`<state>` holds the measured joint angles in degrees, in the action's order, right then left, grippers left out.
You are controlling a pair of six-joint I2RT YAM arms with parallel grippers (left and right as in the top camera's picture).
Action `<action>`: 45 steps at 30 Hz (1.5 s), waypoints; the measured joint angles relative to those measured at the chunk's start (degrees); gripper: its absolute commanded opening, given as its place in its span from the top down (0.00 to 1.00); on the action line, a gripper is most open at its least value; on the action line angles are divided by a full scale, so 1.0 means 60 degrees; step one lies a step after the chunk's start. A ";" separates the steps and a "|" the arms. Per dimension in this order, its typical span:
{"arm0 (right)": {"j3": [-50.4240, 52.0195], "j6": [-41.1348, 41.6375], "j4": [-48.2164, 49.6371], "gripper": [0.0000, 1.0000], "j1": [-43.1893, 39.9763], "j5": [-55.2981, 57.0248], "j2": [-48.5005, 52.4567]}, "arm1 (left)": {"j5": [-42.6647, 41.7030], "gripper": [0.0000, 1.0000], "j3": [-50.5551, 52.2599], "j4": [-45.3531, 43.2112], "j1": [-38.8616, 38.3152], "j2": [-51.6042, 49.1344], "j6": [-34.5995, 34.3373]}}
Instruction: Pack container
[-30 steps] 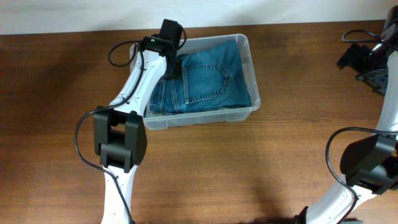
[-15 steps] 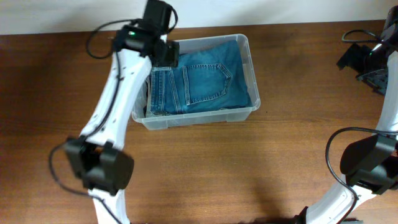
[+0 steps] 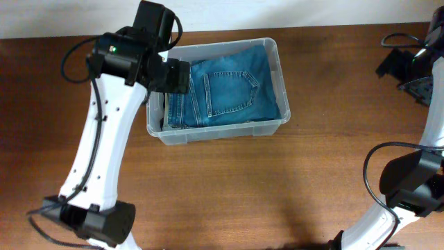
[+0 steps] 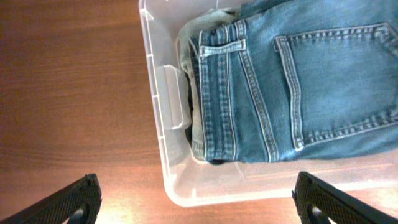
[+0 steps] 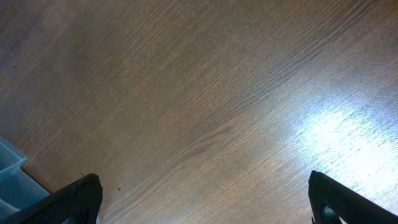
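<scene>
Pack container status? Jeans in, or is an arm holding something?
Done: the folded jeans lie inside the container. In hand: nothing. The left gripper hangs open above the container's waistband end, and the right gripper is open over the table, far from the container. Left: no other item to pack is in view, so it looks about finished.
</scene>
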<state>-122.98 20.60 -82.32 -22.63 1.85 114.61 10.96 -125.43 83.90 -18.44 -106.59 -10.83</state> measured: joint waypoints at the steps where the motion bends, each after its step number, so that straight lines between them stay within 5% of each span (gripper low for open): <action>1: 0.0000 0.0000 0.0000 0.02 0.0000 0.0000 0.0000 | 0.0015 0.01 0.0015 0.0018 -0.0058 0.0138 -0.0069; 7: 0.0000 -0.0007 0.0007 0.02 0.0000 0.0000 0.0000 | 0.0900 0.01 0.0692 0.0444 -0.1555 0.2284 -0.0630; 12: 0.0000 -0.0004 0.0000 0.01 0.0000 -0.0004 0.0000 | 0.2973 0.01 0.2987 0.0317 -0.3993 0.5694 -0.2215; 17: 0.0007 0.0000 0.0000 0.02 0.0000 -0.0036 0.0000 | 0.4375 0.01 0.7144 -0.2721 -0.6331 0.9322 -0.3195; 21: 0.0018 -0.0004 0.0004 0.02 0.0000 -0.0036 0.0004 | 0.4936 0.01 0.9879 -0.5042 -0.6721 1.1180 -0.3432; 27: 0.0018 -0.0007 0.0004 0.02 0.0000 -0.0036 0.0007 | 0.5362 0.01 1.2054 -0.6003 -0.6747 1.1555 -0.3566; 36: 0.0018 -0.0004 0.0004 0.02 0.0000 -0.0036 0.0007 | 0.5100 0.01 1.2251 -0.5799 -0.6747 1.1227 -0.3559; 45: 0.0018 -0.0007 0.0004 0.02 0.0000 -0.0036 0.0007 | 0.4856 0.01 1.3147 -0.6149 -0.6750 1.0207 -0.1832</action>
<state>-122.87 20.56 -82.30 -22.63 1.63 114.65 40.10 -46.54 47.00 -58.94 -45.34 -21.82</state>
